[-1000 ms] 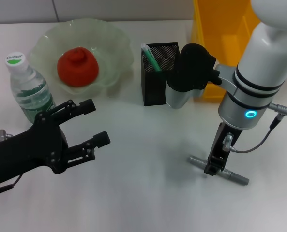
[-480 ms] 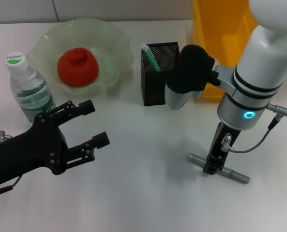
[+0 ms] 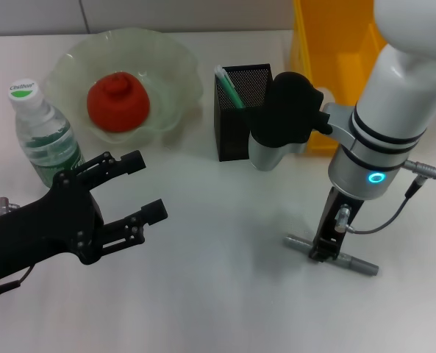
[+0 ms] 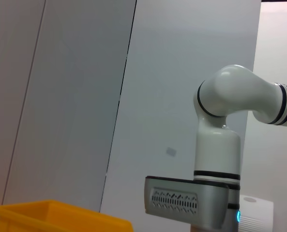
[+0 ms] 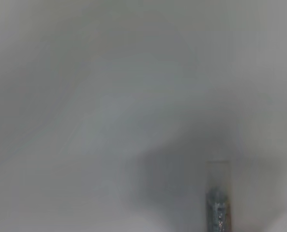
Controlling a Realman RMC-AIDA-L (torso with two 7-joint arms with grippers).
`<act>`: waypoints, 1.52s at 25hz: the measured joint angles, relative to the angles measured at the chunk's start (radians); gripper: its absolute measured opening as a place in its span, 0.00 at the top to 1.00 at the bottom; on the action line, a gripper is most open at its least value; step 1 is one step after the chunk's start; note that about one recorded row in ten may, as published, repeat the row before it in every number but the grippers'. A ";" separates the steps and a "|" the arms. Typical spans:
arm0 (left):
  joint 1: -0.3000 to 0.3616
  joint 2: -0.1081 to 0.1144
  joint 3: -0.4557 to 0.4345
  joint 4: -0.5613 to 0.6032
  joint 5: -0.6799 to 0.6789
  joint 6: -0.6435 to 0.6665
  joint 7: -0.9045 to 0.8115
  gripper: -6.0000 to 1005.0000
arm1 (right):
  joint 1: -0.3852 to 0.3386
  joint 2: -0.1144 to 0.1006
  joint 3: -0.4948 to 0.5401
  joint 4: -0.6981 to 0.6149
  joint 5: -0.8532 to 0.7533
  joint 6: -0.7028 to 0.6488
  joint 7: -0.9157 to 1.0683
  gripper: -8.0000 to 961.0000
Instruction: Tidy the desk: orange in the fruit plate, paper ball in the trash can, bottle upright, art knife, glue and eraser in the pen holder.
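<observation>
The grey art knife (image 3: 356, 264) lies on the white desk at the front right. My right gripper (image 3: 325, 253) points straight down and is closed across its middle. The knife's end also shows in the right wrist view (image 5: 217, 212). The black mesh pen holder (image 3: 236, 125) stands behind it, with a green-and-white item (image 3: 229, 88) inside. The orange (image 3: 117, 101) sits in the pale green fruit plate (image 3: 170, 62). The bottle (image 3: 45, 140) stands upright at the left. My left gripper (image 3: 148, 185) is open and empty, hovering in front of the bottle.
A yellow bin (image 3: 335, 37) stands at the back right, behind my right arm; it also shows in the left wrist view (image 4: 51, 215). My right arm's black and grey wrist camera hangs next to the pen holder.
My right gripper has shifted slightly left on the art knife, and the knife's right end has moved a little away from the front edge. The left arm has not moved.
</observation>
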 joint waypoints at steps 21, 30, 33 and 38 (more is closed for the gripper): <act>-0.004 0.000 0.000 0.000 0.000 -0.006 0.000 0.22 | -0.376 -0.007 0.402 -0.190 0.721 0.297 -0.545 0.83; -0.007 0.000 0.000 0.000 0.000 -0.008 0.000 0.22 | -0.377 -0.009 0.517 0.288 1.313 0.303 -1.205 0.83; -0.010 0.000 0.000 0.000 0.000 -0.008 0.000 0.22 | -0.377 -0.009 0.519 0.348 1.386 0.308 -1.328 0.82; -0.011 0.000 0.000 0.000 0.000 -0.007 0.000 0.22 | -0.376 -0.009 0.519 0.380 1.410 0.351 -1.401 0.82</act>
